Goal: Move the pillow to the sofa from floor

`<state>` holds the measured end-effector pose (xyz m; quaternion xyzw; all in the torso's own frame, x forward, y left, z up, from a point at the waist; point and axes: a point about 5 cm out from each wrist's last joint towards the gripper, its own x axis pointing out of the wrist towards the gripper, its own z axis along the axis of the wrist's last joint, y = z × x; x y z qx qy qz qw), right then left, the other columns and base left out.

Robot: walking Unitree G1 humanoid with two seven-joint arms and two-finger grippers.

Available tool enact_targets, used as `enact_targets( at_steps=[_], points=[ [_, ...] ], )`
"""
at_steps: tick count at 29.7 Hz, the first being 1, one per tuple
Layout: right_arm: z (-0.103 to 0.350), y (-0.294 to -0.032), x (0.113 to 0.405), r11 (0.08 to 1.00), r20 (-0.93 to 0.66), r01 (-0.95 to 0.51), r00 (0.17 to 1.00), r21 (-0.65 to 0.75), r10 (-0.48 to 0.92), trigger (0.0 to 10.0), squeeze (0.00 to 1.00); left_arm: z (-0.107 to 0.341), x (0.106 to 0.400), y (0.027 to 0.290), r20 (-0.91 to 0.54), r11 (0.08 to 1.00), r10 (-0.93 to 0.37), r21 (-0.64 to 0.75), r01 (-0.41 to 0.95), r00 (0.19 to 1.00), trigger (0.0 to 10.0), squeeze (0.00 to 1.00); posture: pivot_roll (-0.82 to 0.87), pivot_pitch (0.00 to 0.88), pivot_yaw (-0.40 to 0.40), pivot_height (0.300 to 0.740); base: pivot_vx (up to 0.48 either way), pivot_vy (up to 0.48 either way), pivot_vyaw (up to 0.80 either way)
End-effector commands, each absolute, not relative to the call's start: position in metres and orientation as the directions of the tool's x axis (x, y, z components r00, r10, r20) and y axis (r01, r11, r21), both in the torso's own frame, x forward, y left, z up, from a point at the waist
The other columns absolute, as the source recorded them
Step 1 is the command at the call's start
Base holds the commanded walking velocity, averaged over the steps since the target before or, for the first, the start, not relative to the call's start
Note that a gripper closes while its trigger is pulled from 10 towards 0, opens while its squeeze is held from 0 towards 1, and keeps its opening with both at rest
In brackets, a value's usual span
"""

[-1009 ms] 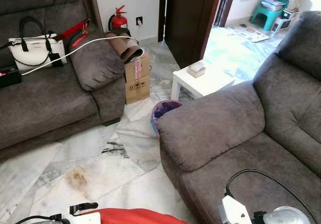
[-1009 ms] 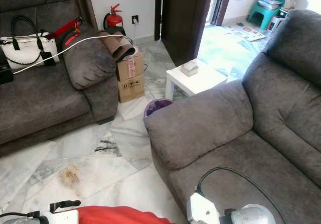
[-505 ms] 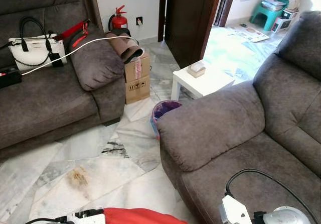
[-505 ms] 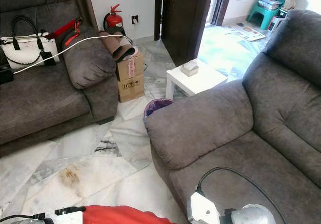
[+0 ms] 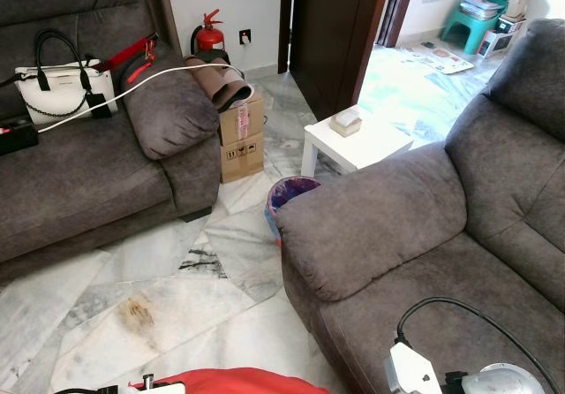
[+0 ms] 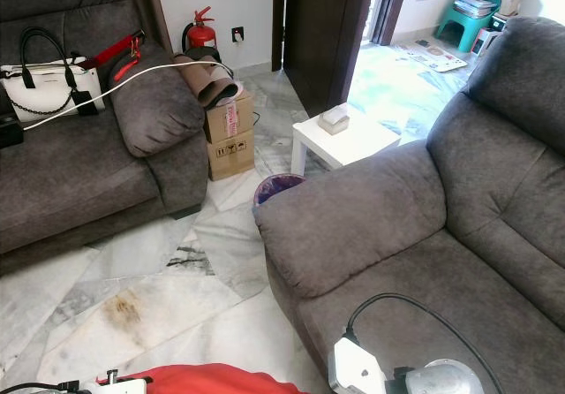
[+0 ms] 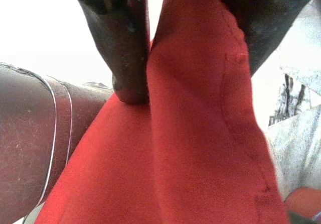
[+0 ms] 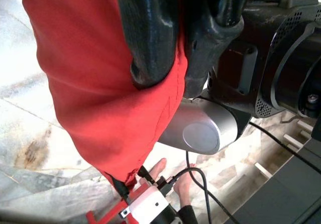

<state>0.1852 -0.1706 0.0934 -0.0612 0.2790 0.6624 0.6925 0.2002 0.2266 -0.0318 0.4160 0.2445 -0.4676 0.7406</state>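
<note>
Left gripper (image 7: 188,48) pinched on a fold of the red pillow (image 7: 200,148); right gripper (image 8: 175,48) likewise clamped on its red cloth. Pillow held low before the body, clear of the marble floor (image 5: 177,297). Carry step in hand. Next, probably: lift and swing right over the grey sofa (image 5: 424,261) seat, past its armrest (image 5: 371,217), then release.

You're in a home living room: grey sofa (image 5: 88,164) at 10 o'clock with a handbag (image 5: 60,89) on it; second sofa (image 5: 441,235) at 3; marble floor (image 5: 177,297); white side table (image 5: 353,147) at 1.
</note>
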Motion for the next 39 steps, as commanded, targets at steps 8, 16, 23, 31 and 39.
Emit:
enact_targets(
  at_steps=[8, 16, 23, 31, 39],
  points=[
    [0.102, -0.16, 0.185, 0.059, -0.388, -0.965, -0.047, 0.256, 0.921, 10.0, 0.0, -0.034, 0.198, 0.226, -0.747, 0.249, -0.493, 0.37, 0.895, 0.446, 0.0, 0.0, -0.01, 0.136, -0.021, 0.74, 0.0, 0.0, 0.0],
    [0.098, -0.157, 0.184, 0.064, -0.381, -0.961, -0.045, 0.268, 0.924, 10.0, 0.0, -0.02, 0.212, 0.213, -0.653, 0.298, -0.559, 0.416, 0.859, 0.511, 0.0, 0.0, 0.0, 0.138, -0.017, 0.74, 0.0, 0.0, 0.0],
    [0.092, -0.158, 0.189, 0.125, -0.366, -0.957, 0.022, 0.261, 0.93, 10.0, 0.0, 0.0, 0.233, 0.207, -0.523, 0.455, -0.576, 0.433, 0.778, 0.628, 0.0, 0.0, 0.0, 0.135, -0.01, 0.74, 0.0, 0.0, 0.0],
    [0.051, -0.178, 0.234, 0.635, -0.444, -0.765, 0.534, 0.108, 0.719, 10.0, 0.0, 0.046, 0.266, 0.195, -0.149, 0.79, -0.433, 0.412, 0.454, 0.889, 0.0, 0.0, 0.01, 0.138, -0.008, 0.74, 0.0, 0.0, 0.0],
    [0.034, -0.186, 0.251, 0.874, -0.412, -0.479, 0.781, 0.085, 0.469, 10.0, 0.0, 0.066, 0.285, 0.194, -0.011, 0.956, -0.208, 0.21, 0.205, 0.978, 10.0, 0.0, 0.01, 0.137, 0.0, 0.74, 0.0, 0.0, 0.0]
  ],
)
